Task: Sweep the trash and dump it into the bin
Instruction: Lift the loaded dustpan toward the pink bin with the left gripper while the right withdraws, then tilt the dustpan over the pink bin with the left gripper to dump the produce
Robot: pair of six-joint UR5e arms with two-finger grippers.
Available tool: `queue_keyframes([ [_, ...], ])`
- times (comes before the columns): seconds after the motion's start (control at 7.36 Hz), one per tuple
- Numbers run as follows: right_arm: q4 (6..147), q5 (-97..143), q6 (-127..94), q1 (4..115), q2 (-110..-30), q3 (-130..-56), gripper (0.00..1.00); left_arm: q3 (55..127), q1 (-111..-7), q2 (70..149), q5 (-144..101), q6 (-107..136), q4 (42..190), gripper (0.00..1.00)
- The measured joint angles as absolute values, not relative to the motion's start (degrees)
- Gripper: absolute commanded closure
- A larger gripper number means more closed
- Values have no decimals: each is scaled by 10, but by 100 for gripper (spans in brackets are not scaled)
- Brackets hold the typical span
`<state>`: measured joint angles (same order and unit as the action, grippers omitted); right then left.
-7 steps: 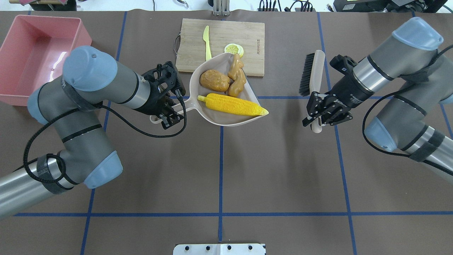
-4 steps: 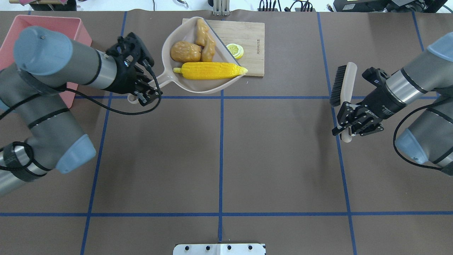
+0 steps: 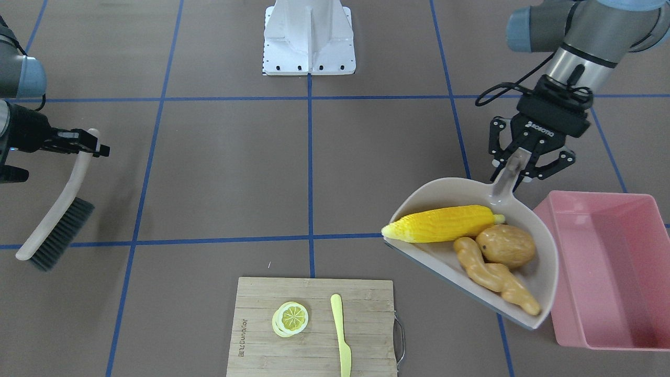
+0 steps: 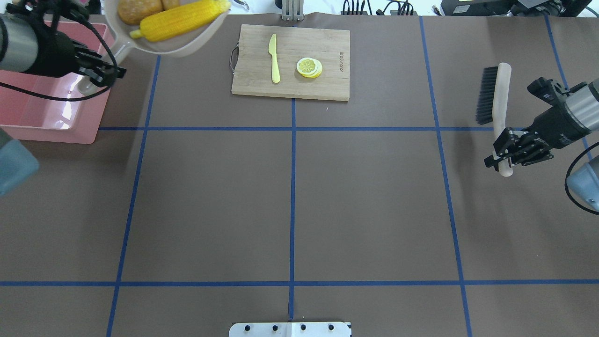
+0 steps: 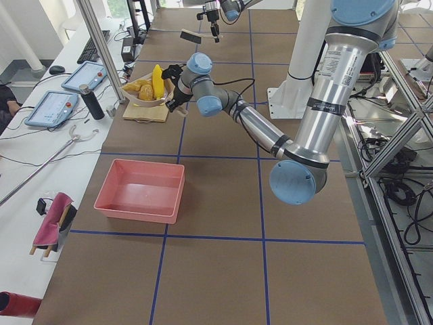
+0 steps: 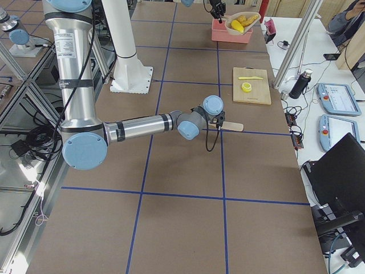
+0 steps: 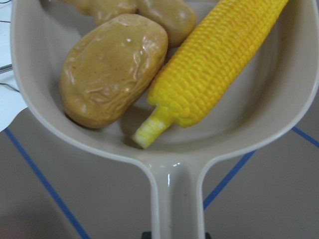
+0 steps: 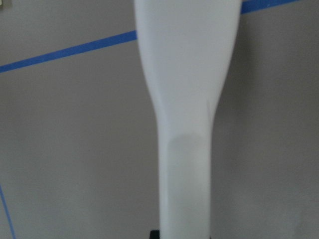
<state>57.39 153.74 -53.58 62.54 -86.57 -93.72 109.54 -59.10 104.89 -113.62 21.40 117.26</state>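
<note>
Crossing blue tape on brown table

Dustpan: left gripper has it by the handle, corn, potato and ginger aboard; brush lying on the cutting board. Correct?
One error: the brush is not on the cutting board; the right gripper holds it, away from the board, as the overhead exterior view shows. Rest stands: left gripper holds the dustpan, corn, potato and ginger aboard.
</note>
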Motion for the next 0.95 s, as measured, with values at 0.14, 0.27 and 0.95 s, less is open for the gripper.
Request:
queue_keyframes([
  [0.14,574,1532,-485,640,-875,-925,100,1102,-623,1023,-1138,222,1172,100],
  [0.27,579,1526,-451,650,-885,-920,100,1112,-653,988,-1141,226,1172,100],
  [0.95,681,1564,-423,621,-968,-965,100,1146,-793,885,-1232,204,1055,100],
])
